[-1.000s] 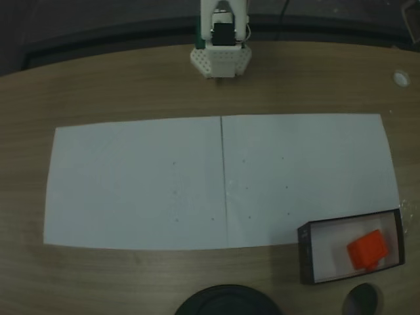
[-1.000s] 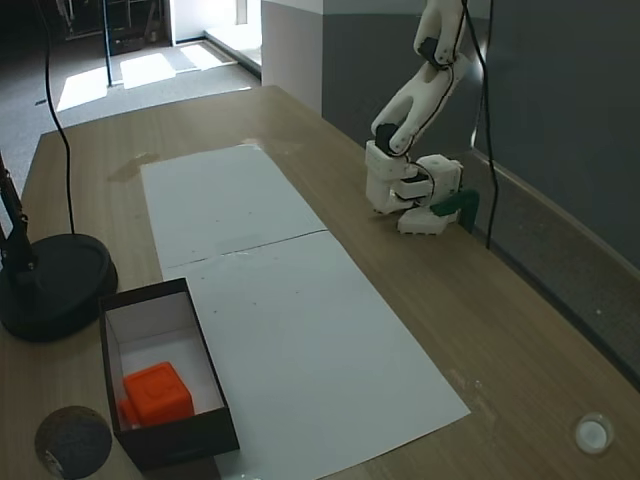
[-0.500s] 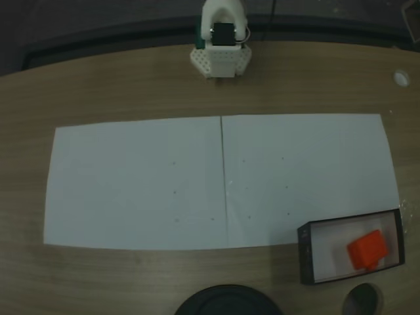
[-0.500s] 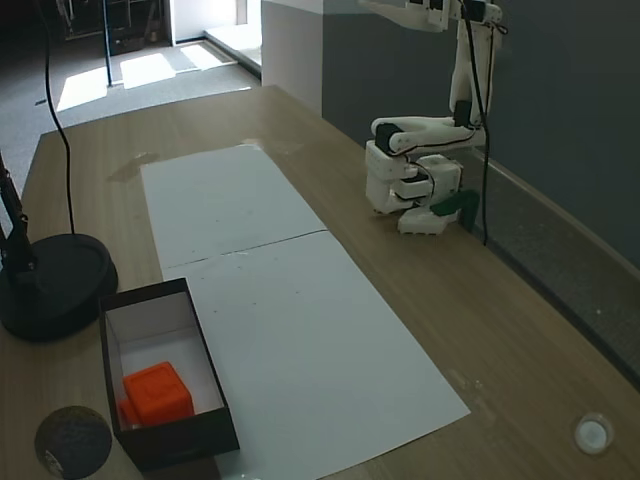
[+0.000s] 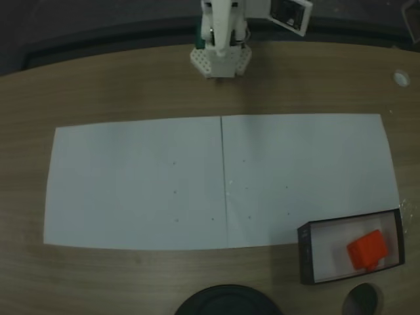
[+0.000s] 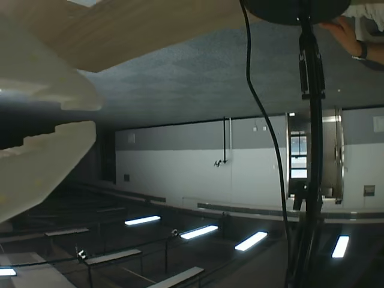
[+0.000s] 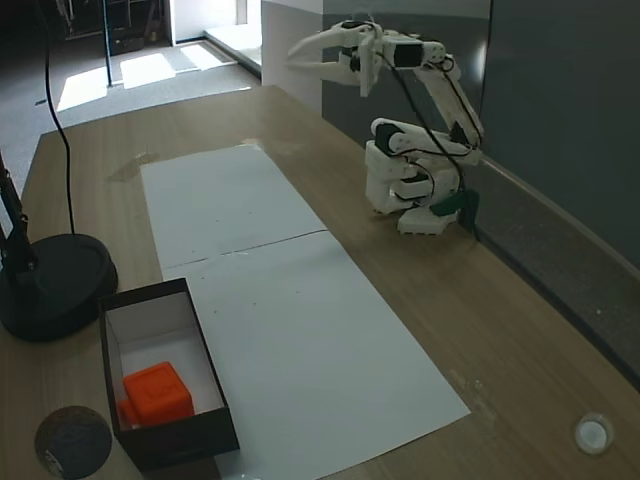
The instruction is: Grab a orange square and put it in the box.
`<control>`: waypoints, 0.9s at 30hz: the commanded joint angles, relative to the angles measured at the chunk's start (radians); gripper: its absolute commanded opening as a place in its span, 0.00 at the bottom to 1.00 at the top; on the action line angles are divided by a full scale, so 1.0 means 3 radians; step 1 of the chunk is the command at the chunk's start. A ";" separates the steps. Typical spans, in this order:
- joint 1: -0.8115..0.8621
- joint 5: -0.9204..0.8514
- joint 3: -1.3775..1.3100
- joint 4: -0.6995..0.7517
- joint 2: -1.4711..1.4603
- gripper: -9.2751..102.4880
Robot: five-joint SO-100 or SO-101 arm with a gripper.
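Wooden table (image 7: 500, 300) with white paper sheets (image 7: 270, 300) spread across it. Dark grey wall (image 7: 570, 110) behind, upper right of the angled fixed view. Sunlit floor patch (image 7: 140, 70) upper left there. Black round lamp base (image 7: 55, 285) at left edge. Wrist view: grey wall, doorway (image 6: 300, 162) at right, dim room.

We saw the orange square (image 5: 368, 249), a small bright orange-red cube, resting inside the box (image 5: 306, 252), a shallow rectangular tray with thin black walls and a white floor. In a fixed view the cube (image 7: 158, 393) sat toward the near end of the tray (image 7: 170, 448), close to its corner. The box lay on the surface beside the paper's edge.
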 commanded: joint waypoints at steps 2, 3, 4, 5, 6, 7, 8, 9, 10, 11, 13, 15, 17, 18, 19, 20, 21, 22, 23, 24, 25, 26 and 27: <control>-0.0005 -0.0010 0.0629 -0.0189 0.0077 0.09; -0.0005 -0.0010 0.0777 -0.0225 0.0077 0.09; -0.0005 -0.0010 0.0915 -0.0261 0.0077 0.09; -0.0005 -0.0010 0.1033 -0.0291 0.0077 0.09; -0.0005 -0.0010 0.1135 -0.0317 0.0077 0.08; -0.0005 -0.0010 0.1217 -0.0317 0.0077 0.08; -0.0005 -0.0010 0.1289 -0.0317 0.0077 0.08; -0.0010 -0.0010 0.1365 -0.0307 0.0077 0.08; -0.0031 -0.0010 0.1437 -0.0286 0.0077 0.08; -0.0031 -0.0010 0.1519 -0.0276 0.0077 0.08; -0.0036 -0.0010 0.1672 -0.0276 0.0077 0.08; -0.0036 -0.0010 0.1810 -0.0276 0.0077 0.08; -0.0036 -0.0010 0.1943 -0.0276 0.0077 0.08; -0.0036 -0.0010 0.1984 -0.0266 0.0077 0.08; -0.0036 0.0000 0.1984 -0.0220 0.0056 0.08; -0.0036 0.0000 0.1989 -0.0123 0.0077 0.08; -0.0041 0.0015 0.1984 -0.0046 0.0082 0.08; -0.0041 0.0020 0.1958 0.0020 0.0082 0.08; -0.0041 0.0020 0.1928 0.0097 0.0077 0.08; -0.0041 0.0020 0.1892 0.0210 0.0077 0.08; -0.0041 0.0020 0.1856 0.0348 0.0077 0.08; -0.0041 0.0005 0.1800 0.0506 0.0077 0.08; -0.0041 0.0000 0.1749 0.0695 0.0077 0.08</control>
